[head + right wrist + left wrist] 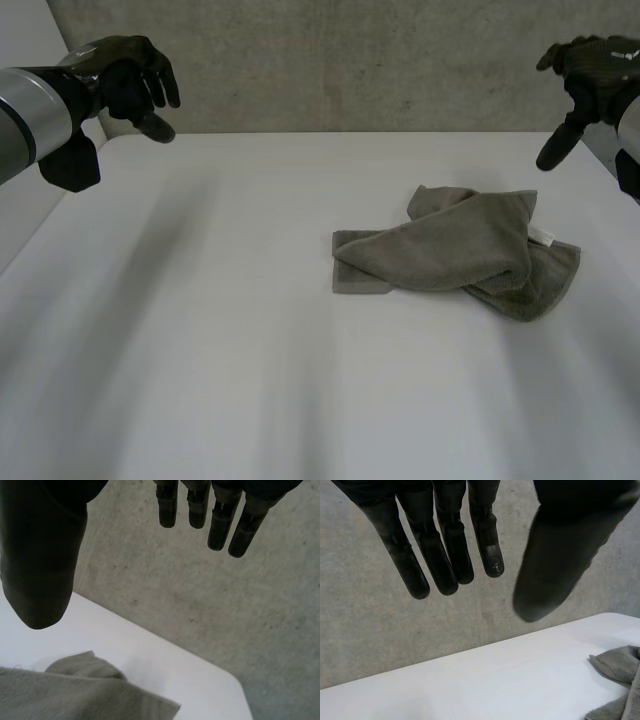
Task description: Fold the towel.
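Bare white table (200, 350) spreads wide to the left of the crumpled towel (450, 250) and in front of it — less so toward the right edge. The left hand (125, 80) and right hand (595, 70) hang raised at the far corners, fingers relaxed — well apart from the towel. A concrete wall (350, 60) closes the far side.

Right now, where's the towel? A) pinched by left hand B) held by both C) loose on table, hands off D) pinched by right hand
C: the towel lies bunched on the table, with the left hand and right hand both open and clear of it.
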Controlling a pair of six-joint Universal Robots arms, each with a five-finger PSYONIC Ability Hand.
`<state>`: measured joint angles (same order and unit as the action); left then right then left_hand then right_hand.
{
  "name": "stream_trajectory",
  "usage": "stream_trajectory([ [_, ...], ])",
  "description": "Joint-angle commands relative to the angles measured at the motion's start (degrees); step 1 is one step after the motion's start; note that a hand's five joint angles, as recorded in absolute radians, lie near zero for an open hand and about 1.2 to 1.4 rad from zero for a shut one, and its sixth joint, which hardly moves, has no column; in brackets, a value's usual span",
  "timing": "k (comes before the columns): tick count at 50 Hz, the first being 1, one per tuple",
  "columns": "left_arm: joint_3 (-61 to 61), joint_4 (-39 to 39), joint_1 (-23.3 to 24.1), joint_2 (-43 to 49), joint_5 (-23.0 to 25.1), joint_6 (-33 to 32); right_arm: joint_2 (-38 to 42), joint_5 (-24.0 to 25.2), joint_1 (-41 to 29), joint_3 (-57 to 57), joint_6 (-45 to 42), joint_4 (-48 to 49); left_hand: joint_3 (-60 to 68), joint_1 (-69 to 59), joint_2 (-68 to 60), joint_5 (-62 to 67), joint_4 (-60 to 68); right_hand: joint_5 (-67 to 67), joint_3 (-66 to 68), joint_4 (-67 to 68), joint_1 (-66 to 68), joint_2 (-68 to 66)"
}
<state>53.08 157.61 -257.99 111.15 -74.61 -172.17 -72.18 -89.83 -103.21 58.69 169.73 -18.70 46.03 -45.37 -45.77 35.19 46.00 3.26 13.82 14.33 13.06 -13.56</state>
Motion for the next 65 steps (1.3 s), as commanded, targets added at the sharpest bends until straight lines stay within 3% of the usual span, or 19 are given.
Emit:
stream_trajectory([
  [1, 0.4, 0.1, 0.8, 0.4, 0.0, -0.1, -0.2, -0.2, -0.1, -3.3, -1.5, -0.3, -3.0, 2.4, 2.8, -2.2, -3.0, -3.3, -3.8, -4.3, -3.1, 3.6],
  [12, 0.6, 0.1, 0.8, 0.2, 0.1, -0.2, -0.1, 0.0, -0.2, -3.4, -1.4, -1.5, -12.4, 11.8, 12.2, -11.6, -12.4, -3.3, -3.8, -4.3, -3.1, 3.6],
  [21, 0.6, 0.1, 0.8, -0.6, 0.0, -0.4, 0.1, 0.1, -0.1, -3.4, -1.4, -2.9, -31.4, 30.8, 31.2, -30.6, -31.4, -3.3, -3.8, -4.3, -3.1, 3.6],
  [29, 0.8, 0.1, 1.1, -0.8, -0.1, -0.4, 0.2, 3.3, 0.8, -3.4, -1.2, -4.3, -32.3, 31.6, 32.0, -31.4, -32.2, -3.3, -3.8, -4.3, -3.1, 3.6],
  [55, 0.9, 0.1, 1.2, -0.7, 0.0, -0.4, 0.3, 3.6, 2.7, -3.5, -0.8, -4.3, -34.1, 33.5, 33.9, -33.3, -34.1, -3.3, -3.8, -4.3, -3.1, 3.6],
  [62, 2.9, 0.8, 3.0, -0.8, 0.8, -0.4, 2.0, 6.6, 2.8, -2.9, -3.5, -3.4, -34.0, 33.3, 33.7, -33.1, -33.9, -3.3, -3.8, -4.3, -3.1, 3.6],
  [65, 3.5, 2.2, 3.9, -0.8, 0.8, -0.5, 6.3, 9.2, 3.4, -3.4, -7.6, -4.3, -34.0, 33.3, 33.7, -33.1, -33.9, -3.3, -3.8, -4.3, -3.1, 3.6],
])
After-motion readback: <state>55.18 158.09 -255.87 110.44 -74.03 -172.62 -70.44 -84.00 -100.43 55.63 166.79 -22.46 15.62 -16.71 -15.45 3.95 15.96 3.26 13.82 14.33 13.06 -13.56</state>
